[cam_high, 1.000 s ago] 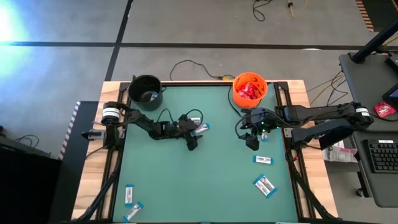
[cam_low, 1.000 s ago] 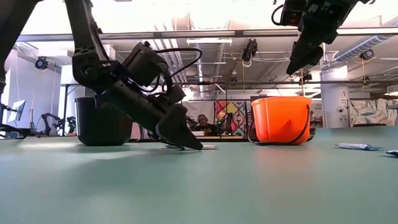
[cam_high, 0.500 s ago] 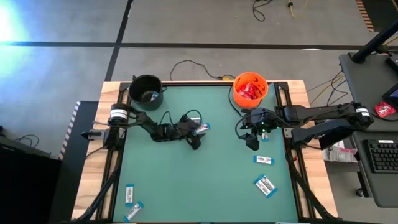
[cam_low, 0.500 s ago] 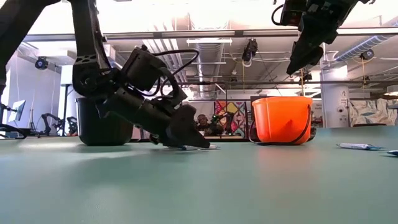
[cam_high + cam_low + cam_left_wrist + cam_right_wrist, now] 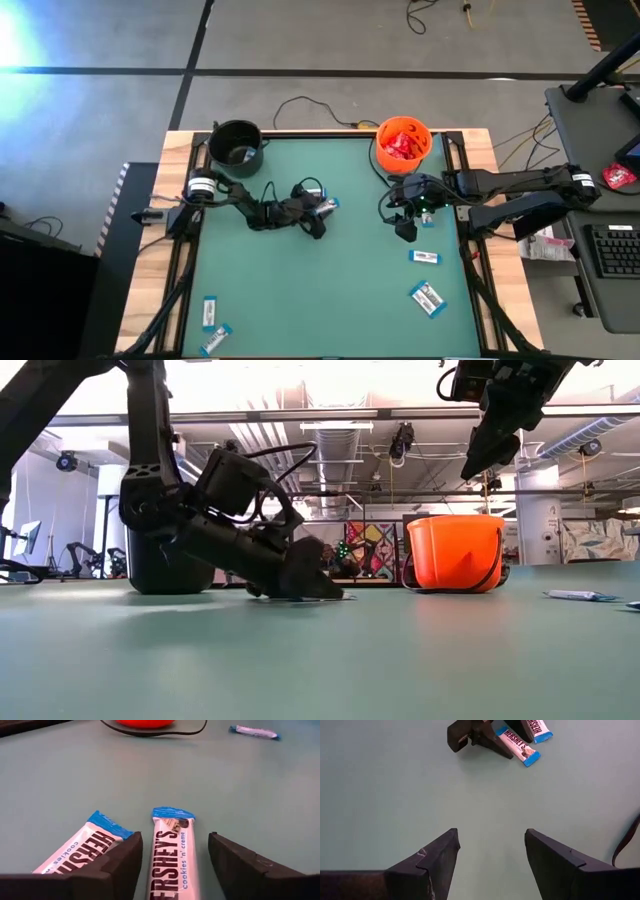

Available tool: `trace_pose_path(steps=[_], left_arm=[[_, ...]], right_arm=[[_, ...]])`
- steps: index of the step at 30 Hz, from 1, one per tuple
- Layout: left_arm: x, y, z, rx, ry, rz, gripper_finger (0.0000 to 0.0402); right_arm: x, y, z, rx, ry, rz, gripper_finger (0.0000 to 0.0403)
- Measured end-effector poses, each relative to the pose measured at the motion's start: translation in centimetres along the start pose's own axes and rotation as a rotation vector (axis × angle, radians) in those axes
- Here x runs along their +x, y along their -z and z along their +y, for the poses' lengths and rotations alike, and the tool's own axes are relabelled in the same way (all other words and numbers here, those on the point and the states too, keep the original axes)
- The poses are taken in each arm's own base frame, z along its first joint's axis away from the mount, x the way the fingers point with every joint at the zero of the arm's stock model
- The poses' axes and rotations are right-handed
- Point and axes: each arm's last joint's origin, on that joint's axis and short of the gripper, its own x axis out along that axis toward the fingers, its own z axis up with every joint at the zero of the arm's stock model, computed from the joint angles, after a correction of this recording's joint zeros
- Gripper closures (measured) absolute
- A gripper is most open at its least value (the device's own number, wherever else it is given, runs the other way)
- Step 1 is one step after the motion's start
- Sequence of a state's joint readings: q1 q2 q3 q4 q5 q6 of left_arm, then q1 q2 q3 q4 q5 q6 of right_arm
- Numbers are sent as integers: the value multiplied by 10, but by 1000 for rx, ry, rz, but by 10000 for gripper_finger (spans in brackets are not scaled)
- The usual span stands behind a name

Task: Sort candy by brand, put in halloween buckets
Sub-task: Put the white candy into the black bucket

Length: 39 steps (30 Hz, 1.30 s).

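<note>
My left gripper [image 5: 318, 222] lies low over the table's middle, open. Its fingers stand on either side of a white-and-blue bar [image 5: 172, 855] that lies flat on the table. A second such bar [image 5: 82, 855] lies just outside one finger. In the high view both bars [image 5: 322, 207] show beside the fingertips. My right gripper [image 5: 404, 230] hangs open, high above the table [image 5: 480, 465], near the orange bucket [image 5: 402, 143], which holds red packets. The black bucket [image 5: 237, 145] stands at the far left corner.
More white-and-blue bars lie on the table's right side [image 5: 424, 257] [image 5: 427, 298] and at the near left corner [image 5: 208, 312] [image 5: 213, 340]. The orange bucket's thin black handle [image 5: 165, 732] lies on the table. Bare green table spreads across the near middle.
My left gripper has tipped flatter and slid a little toward the table's right, so its open fingers now reach along both sides of the bar. The bars and my right arm have stayed where they were.
</note>
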<state>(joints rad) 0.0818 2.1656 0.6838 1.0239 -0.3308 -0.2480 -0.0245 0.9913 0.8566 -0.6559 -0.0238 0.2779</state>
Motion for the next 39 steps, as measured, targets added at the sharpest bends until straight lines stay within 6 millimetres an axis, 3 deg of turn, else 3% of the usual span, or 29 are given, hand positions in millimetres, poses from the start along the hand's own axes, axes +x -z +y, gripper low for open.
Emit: trace_pose_path(steps=[13,19,25,30,34,39], left_arm=[[-4,-9,0,9,-39,-3,298],[-15,-26,-1,-8,-41,25,311],[-48,-76,-1,-23,-48,31,312],[-85,-122,6,14,-60,-66,313],[-110,-146,32,37,-256,-14,313],[-147,-191,74,4,-539,91,314]], right_arm=[[0,0,0,18,0,1,184],[0,0,0,28,0,1,184],[0,0,-1,26,32,-9,184],[1,-3,-2,1,72,-45,184],[7,-8,-1,-6,69,-72,184],[21,-10,0,-8,67,-46,184]])
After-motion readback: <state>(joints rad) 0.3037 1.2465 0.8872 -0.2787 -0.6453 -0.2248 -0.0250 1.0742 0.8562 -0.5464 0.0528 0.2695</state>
